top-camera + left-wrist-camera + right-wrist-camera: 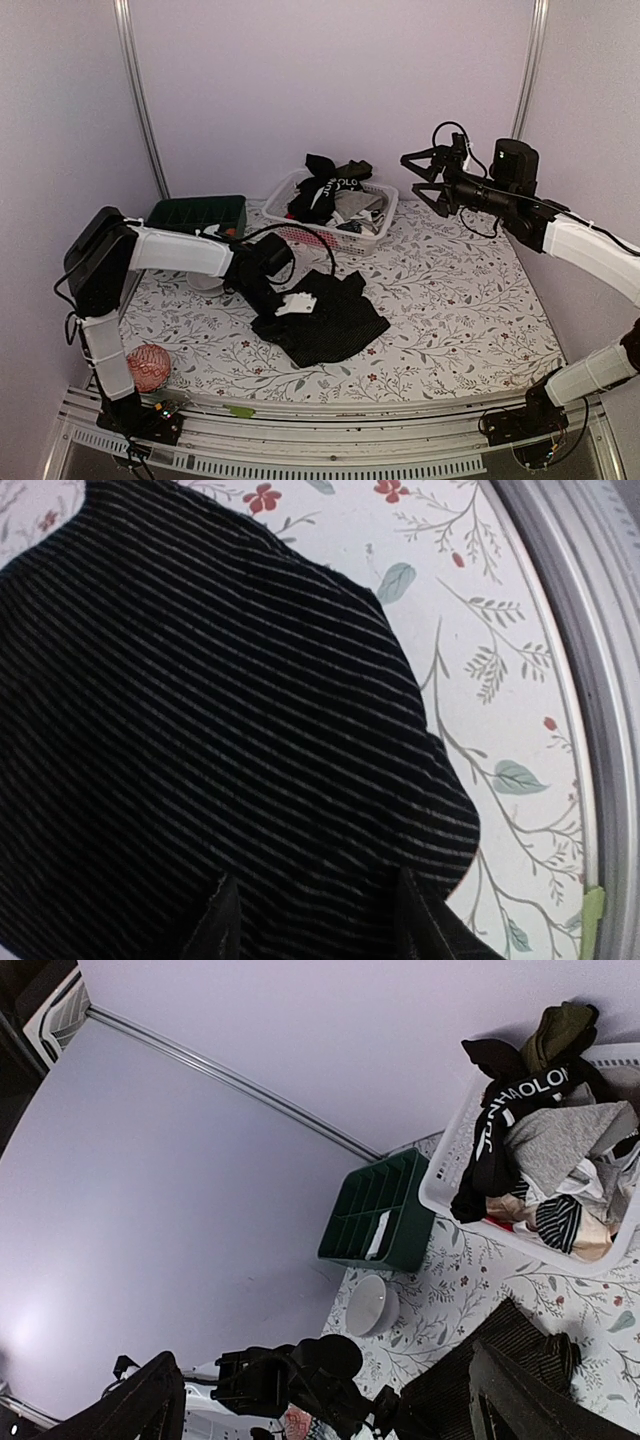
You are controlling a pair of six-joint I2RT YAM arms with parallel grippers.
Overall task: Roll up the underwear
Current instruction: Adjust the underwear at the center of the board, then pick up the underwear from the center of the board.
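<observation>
A black, finely striped pair of underwear lies spread on the flowered tablecloth in front of the left arm. It fills most of the left wrist view and shows in the right wrist view. My left gripper is low over its left edge, jaws open, with both fingertips over the cloth. More underwear, black, grey and white, is heaped in the white basket. My right gripper is raised high at the back right, open and empty.
A dark green divided bin stands at the back left, with a white bowl in front of it. A red patterned ball lies at the near left. The table's metal rail runs along the near edge.
</observation>
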